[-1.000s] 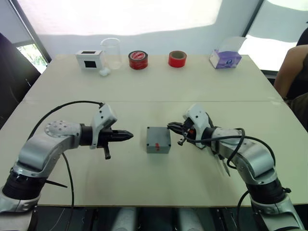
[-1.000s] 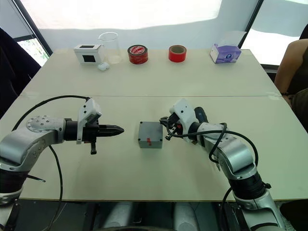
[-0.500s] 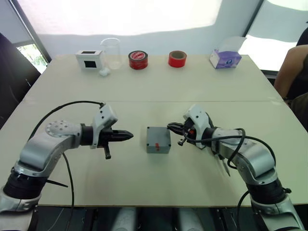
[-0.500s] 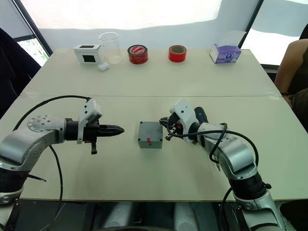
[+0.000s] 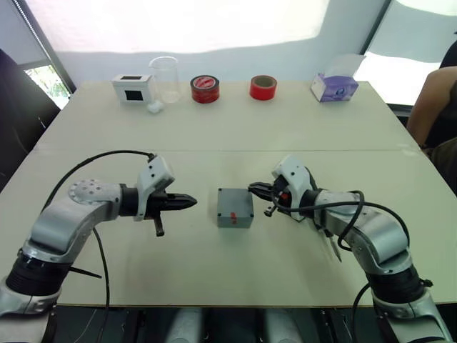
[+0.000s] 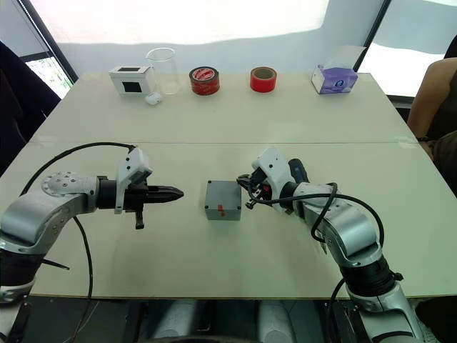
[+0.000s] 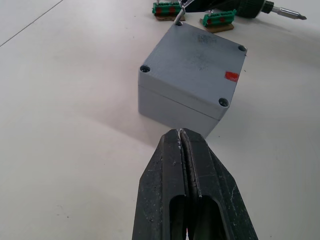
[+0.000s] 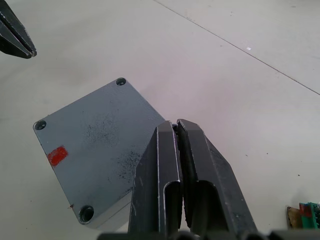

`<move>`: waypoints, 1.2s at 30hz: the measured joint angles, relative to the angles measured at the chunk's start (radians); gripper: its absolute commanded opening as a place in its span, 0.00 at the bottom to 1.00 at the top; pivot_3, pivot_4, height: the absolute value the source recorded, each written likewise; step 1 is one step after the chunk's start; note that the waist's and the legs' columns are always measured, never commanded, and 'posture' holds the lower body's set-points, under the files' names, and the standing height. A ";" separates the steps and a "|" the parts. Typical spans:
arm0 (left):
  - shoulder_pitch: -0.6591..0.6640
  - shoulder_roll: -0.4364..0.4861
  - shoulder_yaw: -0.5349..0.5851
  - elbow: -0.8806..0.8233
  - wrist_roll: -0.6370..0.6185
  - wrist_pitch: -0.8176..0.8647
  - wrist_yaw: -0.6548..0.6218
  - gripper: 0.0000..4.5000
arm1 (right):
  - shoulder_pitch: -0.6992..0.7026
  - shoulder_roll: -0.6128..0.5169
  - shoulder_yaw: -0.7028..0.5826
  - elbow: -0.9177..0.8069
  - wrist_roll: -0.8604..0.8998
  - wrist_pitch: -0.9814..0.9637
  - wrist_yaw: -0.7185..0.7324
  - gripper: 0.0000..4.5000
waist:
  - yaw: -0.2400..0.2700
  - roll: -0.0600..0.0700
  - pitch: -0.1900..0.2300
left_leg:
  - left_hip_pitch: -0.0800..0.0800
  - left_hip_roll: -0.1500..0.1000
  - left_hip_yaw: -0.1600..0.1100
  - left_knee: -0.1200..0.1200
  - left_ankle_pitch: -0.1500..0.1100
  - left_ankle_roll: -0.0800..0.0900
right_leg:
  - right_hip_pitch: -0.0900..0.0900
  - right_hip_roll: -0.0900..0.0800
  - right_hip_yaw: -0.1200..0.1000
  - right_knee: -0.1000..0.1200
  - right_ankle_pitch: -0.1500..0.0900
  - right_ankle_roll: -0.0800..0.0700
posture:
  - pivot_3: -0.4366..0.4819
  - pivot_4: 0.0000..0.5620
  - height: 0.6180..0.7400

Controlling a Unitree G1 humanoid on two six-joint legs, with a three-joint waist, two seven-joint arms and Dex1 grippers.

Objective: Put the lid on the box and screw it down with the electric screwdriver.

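Observation:
The grey box (image 5: 234, 220) stands at the table's middle with the lid (image 7: 195, 62) resting on top of it, a seam between them. A red mark sits on the lid's top near the middle of its front edge, and the corner screw holes are visible. My left gripper (image 5: 191, 202) is shut and empty, pointing at the box from its left, a short gap away. My right gripper (image 5: 253, 189) is shut too, its tip just at the box's far right corner. The electric screwdriver (image 7: 270, 6) lies on the table beyond the box, by my right arm.
Small green pieces (image 7: 217, 19) lie near the screwdriver. Along the far edge stand a white box with a black window (image 5: 133, 87), a glass beaker (image 5: 166, 77), two red tape rolls (image 5: 205, 88), and a tissue box (image 5: 334, 87). A person (image 5: 439, 100) sits at the right.

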 measured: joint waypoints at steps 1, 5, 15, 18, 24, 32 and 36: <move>0.001 0.000 0.000 0.000 0.001 -0.001 -0.001 0.00 | 0.000 0.000 0.000 0.000 0.000 0.000 0.000 0.01 | 0.000 0.000 0.000 | 0.000 0.000 0.000 0.000 0.000 0.000 | 0.000 0.000 0.000 0.000 0.000 0.000 | 0.48 0.27 1.00; 0.007 0.000 0.000 0.000 0.004 -0.003 -0.005 0.00 | 0.000 0.000 -0.001 0.000 0.001 0.000 0.000 0.01 | 0.000 0.000 0.000 | 0.000 0.000 0.000 0.000 0.000 0.000 | 0.000 0.000 0.000 0.000 0.000 0.000 | 0.48 0.27 1.00; 0.006 -0.002 -0.001 -0.002 0.006 0.000 -0.003 0.00 | 0.000 0.000 -0.002 0.000 0.006 0.000 -0.002 0.01 | 0.000 0.000 0.000 | 0.000 0.000 0.000 -0.001 0.000 0.000 | -0.001 -0.001 0.000 0.000 0.000 0.000 | 0.48 0.27 1.00; 0.006 -0.003 -0.001 -0.002 0.006 0.000 -0.003 0.00 | 0.000 0.000 -0.002 0.000 0.008 0.000 -0.002 0.01 | 0.000 0.000 0.000 | 0.000 0.000 0.000 -0.001 0.000 0.000 | -0.001 -0.001 0.000 0.000 0.000 0.000 | 0.48 0.27 1.00; 0.005 -0.003 -0.001 -0.002 0.006 0.002 -0.003 0.00 | 0.002 0.000 -0.009 0.000 0.009 0.001 -0.004 0.01 | 0.000 0.000 0.000 | -0.002 0.000 0.000 -0.001 0.000 0.000 | -0.002 -0.001 0.000 0.000 0.000 0.000 | 0.48 0.27 1.00; -0.007 -0.003 -0.003 -0.001 0.006 0.004 -0.001 0.00 | 0.002 0.007 -0.027 0.000 0.012 0.001 -0.011 0.01 | 0.000 0.000 0.000 | -0.006 0.000 0.000 0.000 0.000 -0.001 | -0.006 0.000 0.000 0.000 0.000 0.000 | 0.48 0.27 1.00; -0.007 -0.003 -0.004 0.000 0.008 0.003 -0.002 0.00 | 0.002 0.007 -0.027 0.000 0.014 0.001 -0.009 0.01 | 0.000 0.000 0.000 | -0.007 0.000 0.000 0.000 0.000 -0.001 | -0.007 0.000 0.000 0.000 0.000 0.000 | 0.48 0.27 1.00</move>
